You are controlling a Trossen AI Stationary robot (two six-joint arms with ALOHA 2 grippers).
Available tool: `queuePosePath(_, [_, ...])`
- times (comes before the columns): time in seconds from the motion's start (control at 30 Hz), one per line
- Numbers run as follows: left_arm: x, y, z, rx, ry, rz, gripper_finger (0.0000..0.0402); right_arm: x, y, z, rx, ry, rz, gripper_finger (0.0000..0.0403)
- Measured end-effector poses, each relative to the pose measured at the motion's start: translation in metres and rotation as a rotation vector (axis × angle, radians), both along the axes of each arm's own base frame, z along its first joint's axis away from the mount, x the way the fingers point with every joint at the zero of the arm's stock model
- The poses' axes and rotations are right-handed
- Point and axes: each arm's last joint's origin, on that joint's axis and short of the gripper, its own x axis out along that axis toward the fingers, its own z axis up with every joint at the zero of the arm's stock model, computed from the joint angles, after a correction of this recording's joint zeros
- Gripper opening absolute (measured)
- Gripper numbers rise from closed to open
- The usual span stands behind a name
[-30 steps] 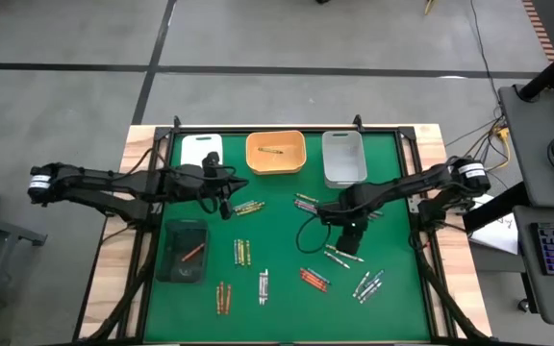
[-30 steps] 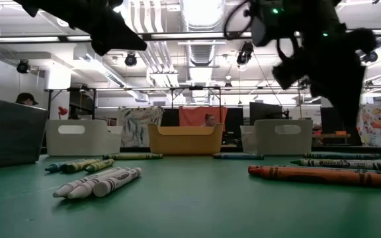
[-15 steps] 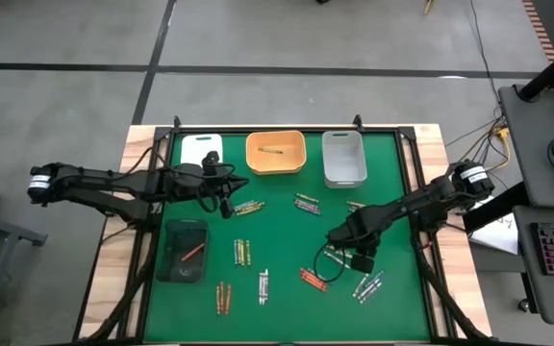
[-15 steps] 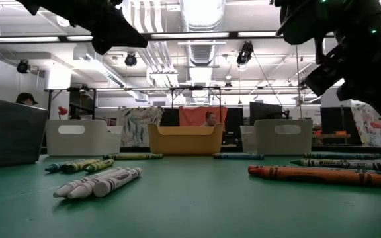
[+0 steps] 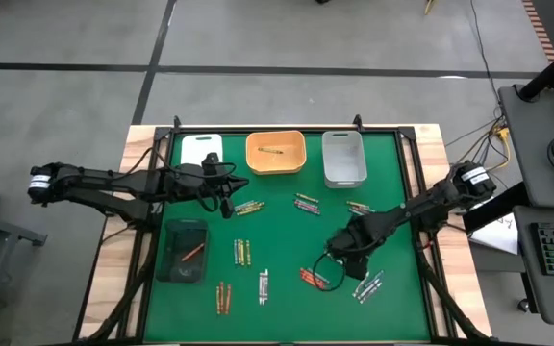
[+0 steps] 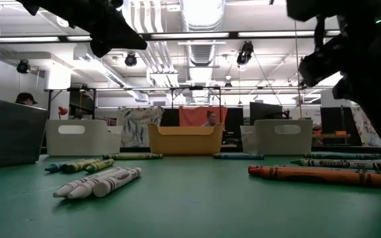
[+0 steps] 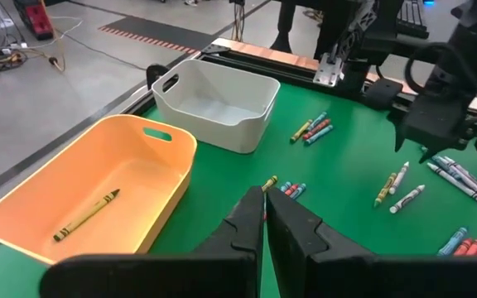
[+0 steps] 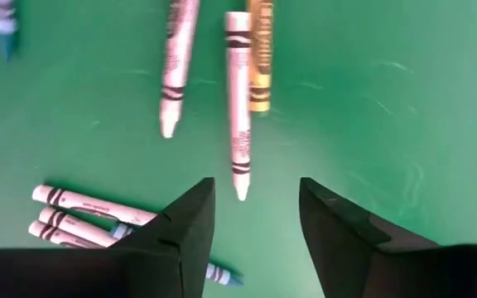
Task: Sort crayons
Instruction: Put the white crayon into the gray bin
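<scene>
Green felt still carries nearly all the small wax crayons (image 5: 242,252), with only two visibly binned, so sorting has barely begun; the left gripper (image 5: 225,206) hovers pressed together, the right gripper (image 5: 345,273) spread above a white crayon (image 8: 237,100).

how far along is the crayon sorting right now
Barely started. Done: one yellow-olive crayon lies in the orange tray and one red crayon in the dark tray; the grey tray looks empty. In hand: the open right gripper hovers over a white crayon. The shut left gripper holds nothing. Left: many scattered crayons.
</scene>
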Motion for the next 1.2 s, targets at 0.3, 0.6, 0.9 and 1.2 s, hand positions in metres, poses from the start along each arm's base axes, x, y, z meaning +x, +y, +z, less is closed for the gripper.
queuePosePath(0.3, [0.0,0.0,0.0,-0.001,-0.001,0.0,0.0,-0.006,0.016,-0.005,-0.106,-0.08,0.049,0.0168])
queuePosePath(0.6, [0.001,0.0,0.0,-0.001,0.0,0.0,0.0,-0.011,0.013,-0.027,-0.096,-0.119,0.02,0.0168])
queuePosePath(0.9, [0.001,0.0,0.0,-0.001,-0.007,0.0,0.0,-0.021,0.008,-0.039,-0.107,-0.094,-0.005,0.0156])
queuePosePath(1.2, [0.001,0.0,0.001,-0.001,-0.019,0.0,0.0,-0.02,0.009,-0.04,-0.095,-0.104,0.022,0.0087])
